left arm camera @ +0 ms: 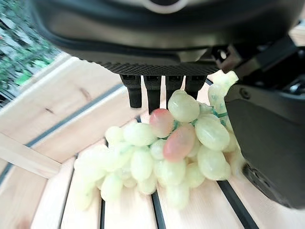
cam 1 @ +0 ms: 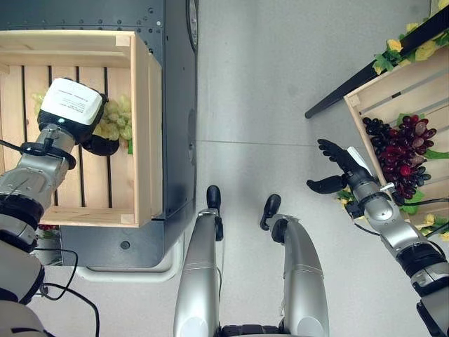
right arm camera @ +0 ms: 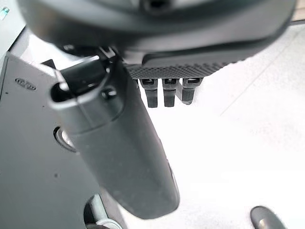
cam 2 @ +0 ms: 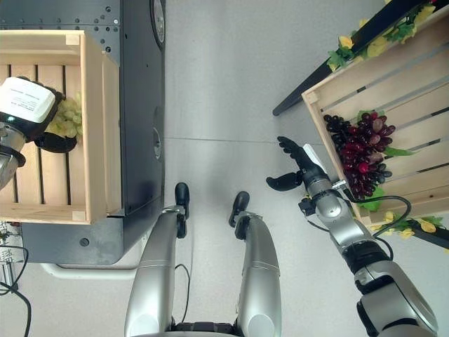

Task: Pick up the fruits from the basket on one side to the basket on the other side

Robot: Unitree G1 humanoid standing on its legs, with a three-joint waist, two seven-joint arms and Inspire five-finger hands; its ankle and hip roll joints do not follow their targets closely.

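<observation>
At the upper left of the head views, the left hand sits inside a wooden crate that rests on a dark grey cabinet. Its white-backed wrist block covers most of the hand from above, with the dark thumb showing just below a bunch of green grapes. The left wrist view shows this bunch lying on the crate's slats between the thumb on one side and the row of fingers behind it; a couple of the grapes are tinged pink. The fingers point down straight behind the bunch and the thumb stands beside it, so the hand is spread around the grapes rather than clenched on them, and the bunch rests on the wood.

At the right of the frame, the right hand hangs over the light grey floor, just left of a second wooden crate. Its fingers are straight and its thumb is stretched out sideways, and it has hold of nothing; the right wrist view shows the same relaxed fingers above the floor. Inside that crate lies a bunch of dark red and purple grapes with green leaves beside it. Yellow and green foliage runs along the crate's upper edge by a black bar.
</observation>
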